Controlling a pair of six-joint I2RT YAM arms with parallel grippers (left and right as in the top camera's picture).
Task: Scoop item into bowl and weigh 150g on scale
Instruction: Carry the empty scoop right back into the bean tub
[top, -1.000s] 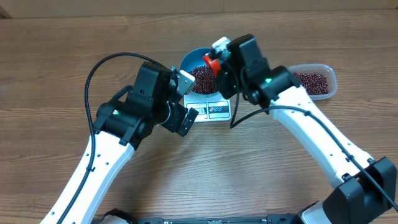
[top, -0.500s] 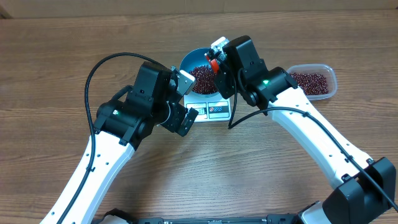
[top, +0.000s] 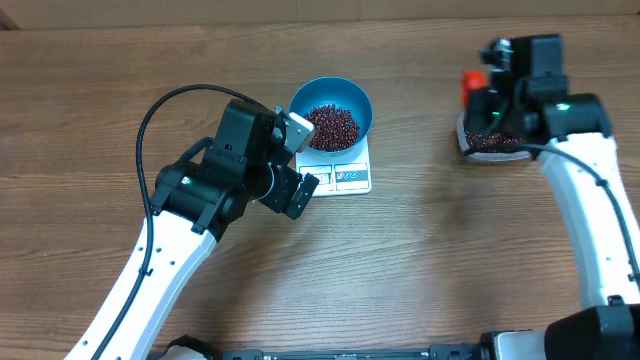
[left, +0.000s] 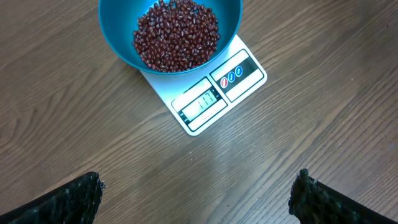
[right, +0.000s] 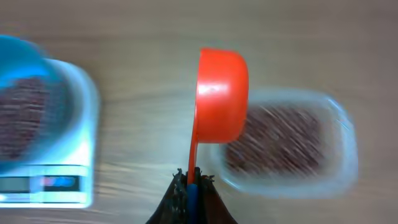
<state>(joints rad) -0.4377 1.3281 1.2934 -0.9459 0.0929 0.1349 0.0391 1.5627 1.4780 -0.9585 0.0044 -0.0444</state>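
The blue bowl (top: 331, 112) stands on the white scale (top: 345, 178) and holds a heap of dark red beans (top: 332, 126). My left gripper (top: 303, 160) hovers open just left of the scale. In the left wrist view its fingers (left: 68, 199) are spread wide over bare wood, with the bowl (left: 118, 46) and scale (left: 239, 71) ahead. My right gripper (right: 194, 180) is shut on the thin handle of an orange scoop (right: 222, 93). The scoop (top: 472, 82) hangs over the left end of a clear tub (right: 283, 146) of beans.
The clear tub (top: 497, 143) sits at the far right, mostly hidden under my right arm. The right wrist view is motion-blurred, with the bowl (right: 22, 106) and scale (right: 68, 155) at its left edge. A black cable (top: 160, 105) loops over my left arm.
My right arm has swung from above the bowl far to the right, carrying the orange scoop to the tub. The left arm has not moved.
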